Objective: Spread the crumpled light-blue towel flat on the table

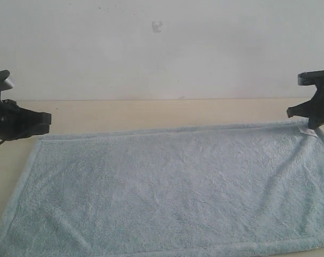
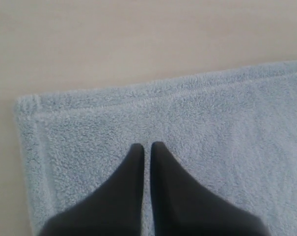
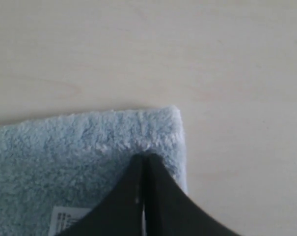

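The pale light-blue towel (image 1: 167, 187) lies spread out across the beige table (image 1: 124, 115), with its hemmed border showing along the far edge. A small white label (image 1: 310, 132) sits by the far right corner. My left gripper (image 1: 46, 122) hovers just above the far left corner, shut and holding nothing. In the left wrist view its fingertips (image 2: 147, 145) are over flat towel (image 2: 227, 123), a little in from the hem. My right gripper (image 1: 310, 126) is down at the far right corner. Its tips (image 3: 146, 157) are shut on nothing, pressed against the towel (image 3: 65, 147) beside the label (image 3: 65, 219).
An off-white wall (image 1: 162, 48) rises behind the table. Bare tabletop (image 3: 236, 73) lies beyond the towel's far edge and beside both corners (image 2: 138, 39). The towel's near edge runs close to the table's front.
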Motion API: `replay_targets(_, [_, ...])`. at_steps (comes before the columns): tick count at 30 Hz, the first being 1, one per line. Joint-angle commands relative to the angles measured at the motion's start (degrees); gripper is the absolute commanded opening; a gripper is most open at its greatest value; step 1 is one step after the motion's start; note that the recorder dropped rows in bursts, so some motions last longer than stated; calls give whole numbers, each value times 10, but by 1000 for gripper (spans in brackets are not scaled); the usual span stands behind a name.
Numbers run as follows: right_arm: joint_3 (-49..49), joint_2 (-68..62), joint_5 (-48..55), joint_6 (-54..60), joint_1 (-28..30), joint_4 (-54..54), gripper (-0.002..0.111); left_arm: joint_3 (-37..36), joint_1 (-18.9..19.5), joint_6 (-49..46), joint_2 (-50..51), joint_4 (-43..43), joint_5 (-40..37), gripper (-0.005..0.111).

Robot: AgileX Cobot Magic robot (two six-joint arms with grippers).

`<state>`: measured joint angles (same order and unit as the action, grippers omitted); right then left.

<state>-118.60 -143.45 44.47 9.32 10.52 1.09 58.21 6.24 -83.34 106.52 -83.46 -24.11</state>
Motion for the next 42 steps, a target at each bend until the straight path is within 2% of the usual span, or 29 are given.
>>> replay_targets(1, [1, 42, 22, 33, 3, -35, 0, 3, -1, -12, -23, 2, 3, 4])
replay_targets(7, [84, 128, 24, 36, 3, -35, 0, -6, -1, -11, -72, 2, 3, 4])
replay_targets(11, [175, 207, -21, 32, 3, -41, 0, -9, -1, -11, -66, -18, 45, 4])
replay_targets(13, [227, 251, -58, 32, 3, -61, 0, -1, -1, -47, -43, -56, 68, 4])
replay_targets(15, [273, 288, -78, 32, 3, -85, 0, 16, -1, -71, -8, -73, 61, 4])
replay_targets(19, [353, 350, -114, 52, 3, -144, 0, 61, -8, -71, 60, -71, 62, 4])
replay_targets(23, [409, 378, -159, 67, 3, -148, 0, 95, -9, -62, 112, -71, 53, 4])
replay_targets(42, [426, 383, -193, 73, 3, -159, 0, 133, -9, -62, 203, -71, 81, 4])
